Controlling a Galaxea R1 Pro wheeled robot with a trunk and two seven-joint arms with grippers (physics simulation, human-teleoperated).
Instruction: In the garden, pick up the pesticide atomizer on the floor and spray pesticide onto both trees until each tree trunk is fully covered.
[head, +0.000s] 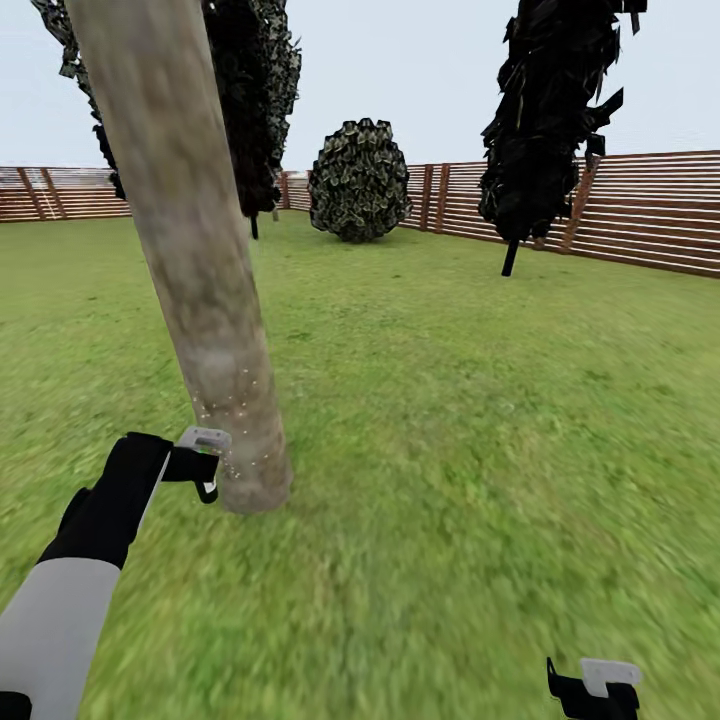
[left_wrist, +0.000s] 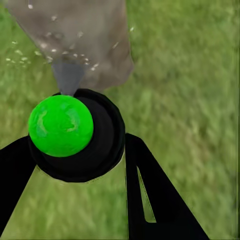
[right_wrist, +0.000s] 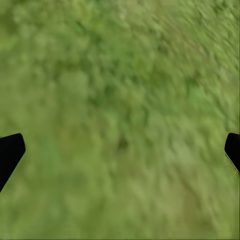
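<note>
atomizer (left_wrist: 75, 137) aimed at base of near tree trunk (head: 205, 280), nozzle end toward the bark.
dark round bottle, bright green spot on top, clamped between left gripper (left_wrist: 75, 165) fingers; pale specks dot the trunk. left arm reaches forward low over the grass (head: 450, 400). right gripper (right_wrist: 120, 150) spread wide, nothing in it.
</note>
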